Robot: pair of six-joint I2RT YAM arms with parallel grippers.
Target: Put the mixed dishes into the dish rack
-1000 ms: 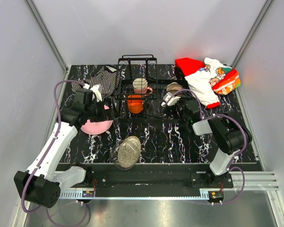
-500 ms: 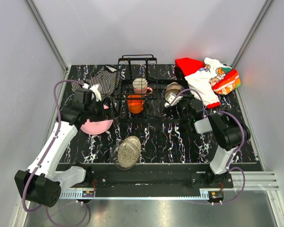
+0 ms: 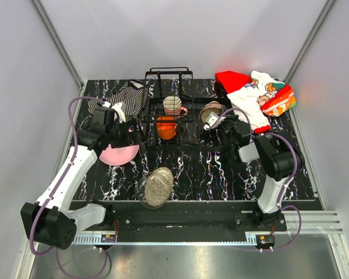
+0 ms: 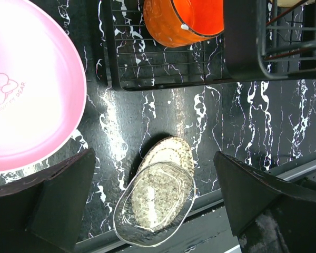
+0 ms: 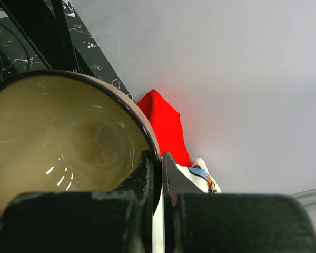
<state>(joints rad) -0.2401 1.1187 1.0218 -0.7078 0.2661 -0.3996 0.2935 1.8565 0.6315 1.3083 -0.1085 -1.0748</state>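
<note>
While the left gripper [image 3: 128, 138] is spread wide over the pink plate [image 3: 117, 154], the bowl [image 5: 58, 142] rim is pinched by the right gripper [image 5: 160, 163], presumably for the rack [image 3: 168, 75].

Bowl [image 5: 58, 142] rim between hand [image 5: 159, 174] fingers [image 5: 145, 174]

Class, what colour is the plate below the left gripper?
The plate is pink, clearest in the left wrist view.

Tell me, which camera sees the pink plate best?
The left wrist view: the pink plate fills its left side, close enough to show the little bear print. The top view shows it small, partly under the left gripper. The right wrist view does not show it.
</note>
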